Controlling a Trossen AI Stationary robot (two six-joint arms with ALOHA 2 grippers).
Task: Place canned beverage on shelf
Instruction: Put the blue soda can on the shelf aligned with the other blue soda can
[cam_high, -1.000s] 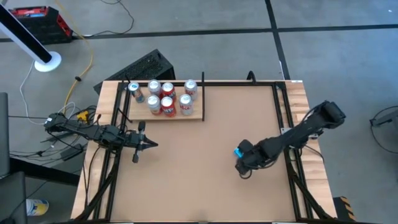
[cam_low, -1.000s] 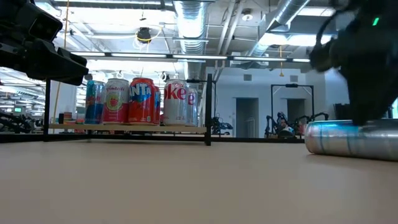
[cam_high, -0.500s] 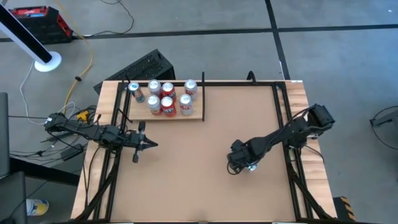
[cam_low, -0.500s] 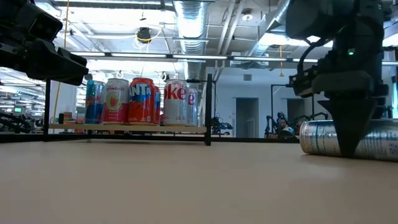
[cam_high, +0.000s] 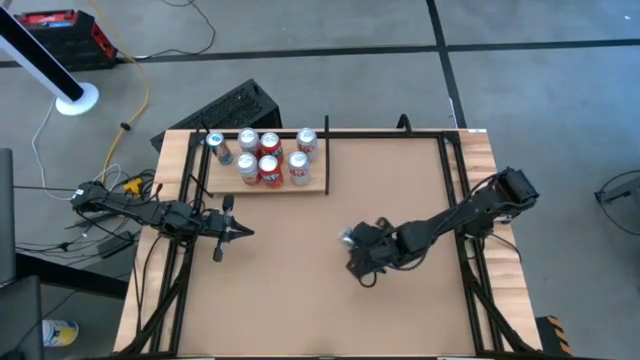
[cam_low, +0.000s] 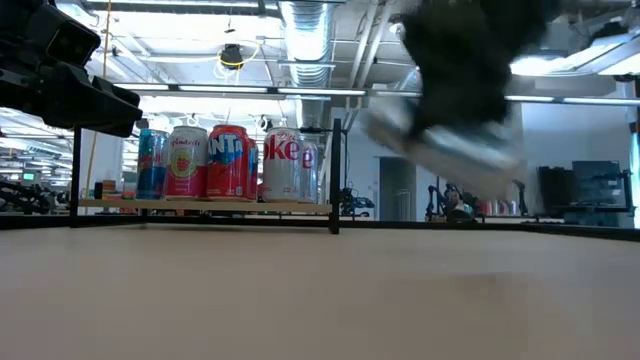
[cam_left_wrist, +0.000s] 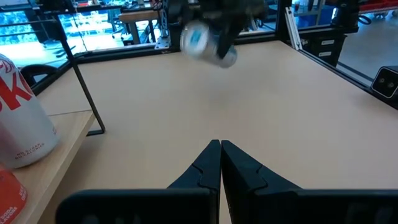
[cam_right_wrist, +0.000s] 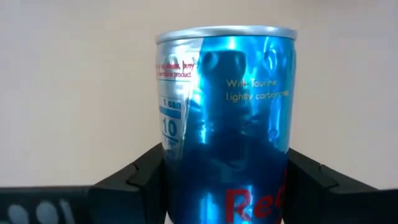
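Blue Red Bull can (cam_right_wrist: 227, 118) clamped in right gripper (cam_high: 362, 248), above mid desk (cam_high: 300, 290). Left gripper (cam_high: 237, 233) closed, empty, near the shelf (cam_high: 315, 187) of cans.

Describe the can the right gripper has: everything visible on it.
The blue can is a slim, glossy metal cylinder with a silver rim and small white and red print, including red lettering low on the body. The right gripper is shut on it, one dark finger on each side. In the low view it is off the tabletop, tilted and blurred. From above it sits mid-table, apart from the shelf.
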